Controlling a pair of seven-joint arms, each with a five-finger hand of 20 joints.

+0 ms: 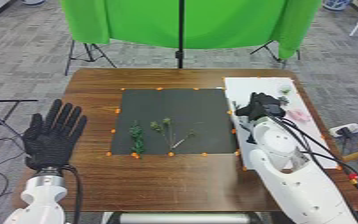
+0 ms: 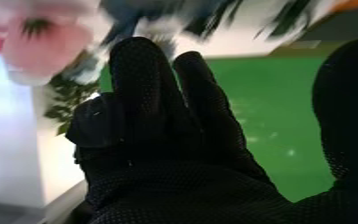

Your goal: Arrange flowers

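"Progress, by the head view?"

"Early, I judge: sprig (image 1: 137,139) and stems (image 1: 168,129) lie on the mat (image 1: 189,102). The pink flower (image 1: 297,116) and pale bloom (image 1: 285,90) are on the board (image 1: 246,87), left to place. My left hand (image 1: 49,145) is held up beside the mat, fingers straight, slightly spread; my right hand (image 1: 262,106) is over the board."

"Right wrist view?"

"Its fingers are mostly straight, thumb wide of them; I see nothing held. The pink flower and green leaves (image 2: 69,97) are near, so more arranging remains, I'd say."
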